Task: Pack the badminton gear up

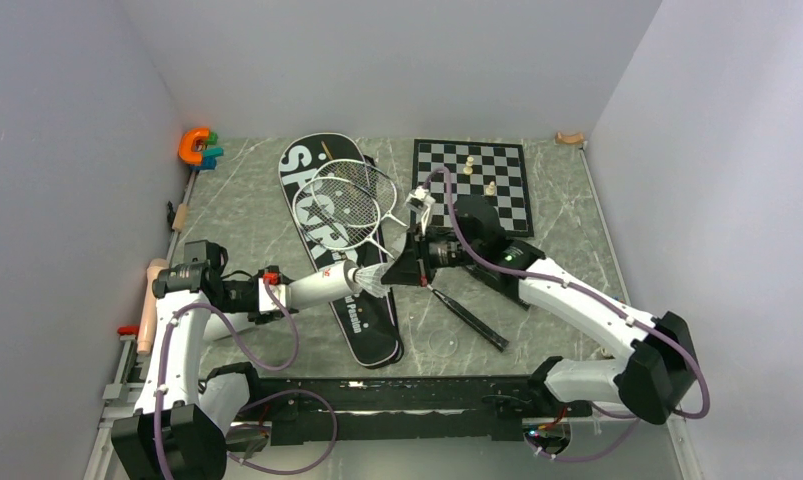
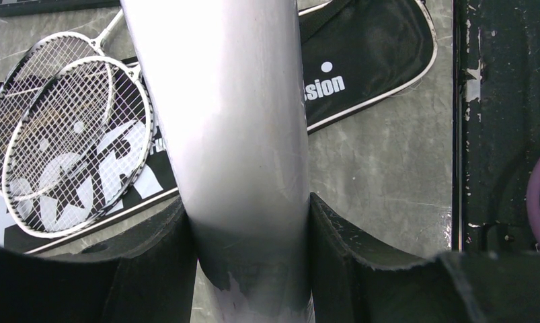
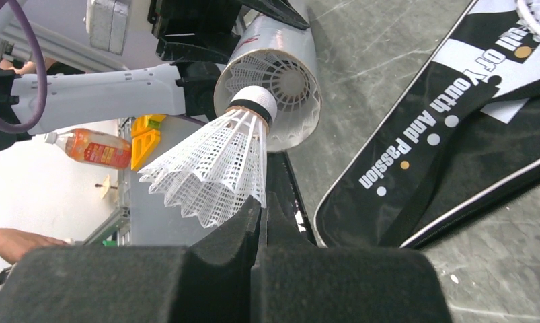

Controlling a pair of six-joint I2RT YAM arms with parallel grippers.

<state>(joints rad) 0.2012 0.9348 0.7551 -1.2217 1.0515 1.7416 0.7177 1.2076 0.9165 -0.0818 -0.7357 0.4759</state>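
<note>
**Two grippers meet at the tube's mouth**

Two arms converge at centre frame in the top view. The left gripper (image 1: 274, 292) is clamped around the whitish tube (image 1: 322, 284), black pads pressing on both sides of its barrel near the middle, as the left wrist view shows. The tube is held tilted above the table (image 1: 557, 190), its open mouth raised and pointing right.

Facing it from the right, the right gripper (image 3: 261, 208) has its pads squeezed together on the edge of a white shuttlecock (image 3: 213, 171), pinching the skirt. Its black-banded cork sits right at the tube's rim. Deep inside the tube, a second shuttlecock (image 3: 287, 81) is nested.

Below them the black racket bag (image 1: 370, 325) lies flat, running from upper centre-left down to centre. Two white-framed rackets (image 1: 342, 200) rest with heads overlapping on its upper half. The chessboard (image 1: 477, 180) sits at upper right of centre.
</note>
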